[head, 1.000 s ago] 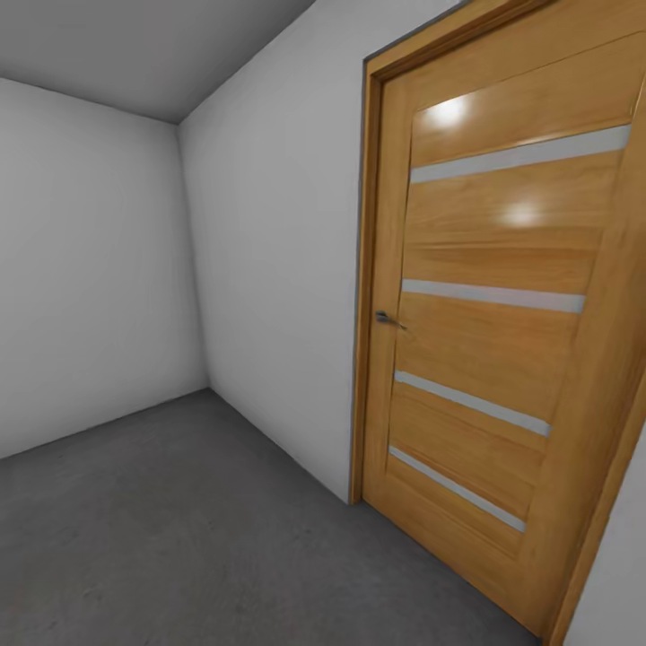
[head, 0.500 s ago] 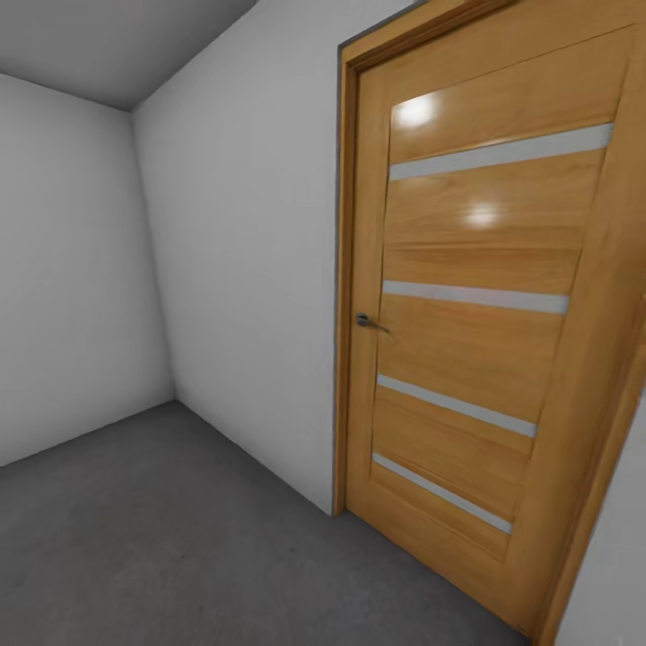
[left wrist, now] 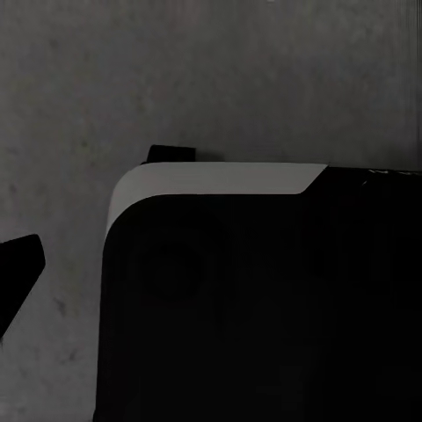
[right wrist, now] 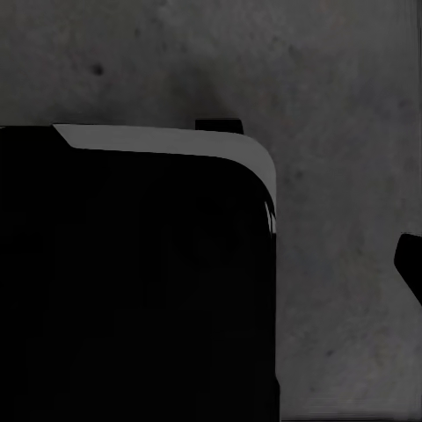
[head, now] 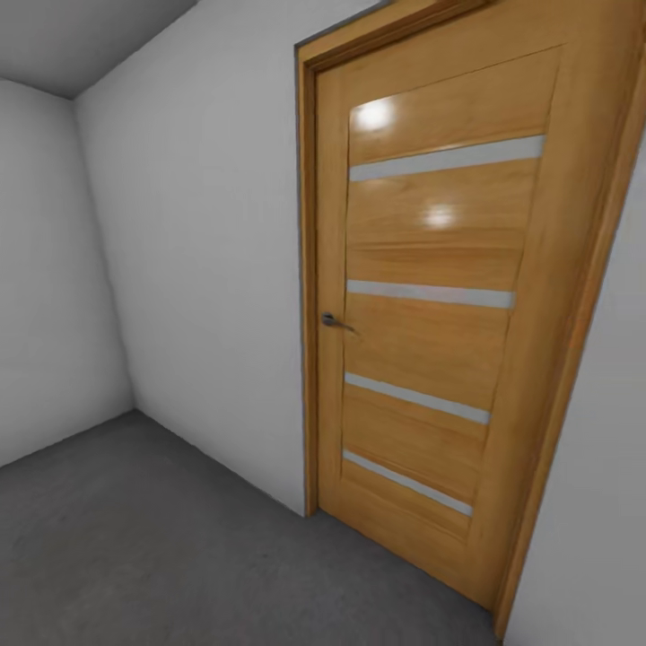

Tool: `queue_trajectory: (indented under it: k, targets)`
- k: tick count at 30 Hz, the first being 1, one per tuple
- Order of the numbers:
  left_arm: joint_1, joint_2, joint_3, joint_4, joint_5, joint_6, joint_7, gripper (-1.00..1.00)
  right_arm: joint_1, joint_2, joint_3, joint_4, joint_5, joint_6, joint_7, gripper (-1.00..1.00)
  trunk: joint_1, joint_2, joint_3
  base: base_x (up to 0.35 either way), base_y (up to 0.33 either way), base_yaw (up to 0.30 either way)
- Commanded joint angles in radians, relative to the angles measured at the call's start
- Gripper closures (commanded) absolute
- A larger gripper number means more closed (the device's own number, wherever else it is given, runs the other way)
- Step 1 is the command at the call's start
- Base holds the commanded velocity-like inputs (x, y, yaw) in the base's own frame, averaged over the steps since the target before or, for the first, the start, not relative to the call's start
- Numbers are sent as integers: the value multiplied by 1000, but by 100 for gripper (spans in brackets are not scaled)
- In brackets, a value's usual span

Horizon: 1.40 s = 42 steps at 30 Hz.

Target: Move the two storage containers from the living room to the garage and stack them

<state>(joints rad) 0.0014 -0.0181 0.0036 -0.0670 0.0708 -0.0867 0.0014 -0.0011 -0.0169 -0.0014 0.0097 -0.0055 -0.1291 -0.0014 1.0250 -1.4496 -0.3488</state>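
Garage: pale grey walls (head: 188, 269) across left of frame, dark concrete floor (head: 135, 547) bottom left. Wood-plank door (head: 431, 296) closed, right of centre, small metal handle (head: 332, 320) at its left edge. Grippers' state: cannot tell.

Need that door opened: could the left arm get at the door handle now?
Probably not: the door handle sits well ahead, while the left wrist camera looks down at the floor, suggesting a lowered arm.

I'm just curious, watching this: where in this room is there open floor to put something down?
The grey concrete floor lies bare from the left wall across to the wall beside the wooden door. Tightest is the strip right before the door and its frame.
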Motion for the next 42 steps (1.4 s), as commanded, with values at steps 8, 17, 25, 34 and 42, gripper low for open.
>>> queue_trajectory:
  k: [8, 17, 25, 34, 42]
  targets:
    - [0, -1, 0, 0, 7, -2, 0, -100, 0, 0, 0, 1, -1, -4, 0, -100, 0, 0, -1, 0, 0, -250]
    - [0, -1, 0, 0, 7, -2, 0, -100, 0, 0, 0, 1, -1, -4, 0, -100, 0, 0, -1, 0, 0, -250]
    - [0, 0, 1, 0, 7, -3, 0, -100, 0, 0, 0, 1, -1, -4, 0, -100, 0, 0, -1, 0, 1, -250]
    - [0, 0, 1, 0, 7, -2, 0, -100, 0, -1, 0, 1, 1, -4, 0, -100, 0, 0, -1, 0, 212, -162]
    - [0, 0, 1, 0, 7, -2, 0, -100, 0, -1, 2, 1, 1, -5, 0, -100, 0, 0, -1, 0, 322, -10]
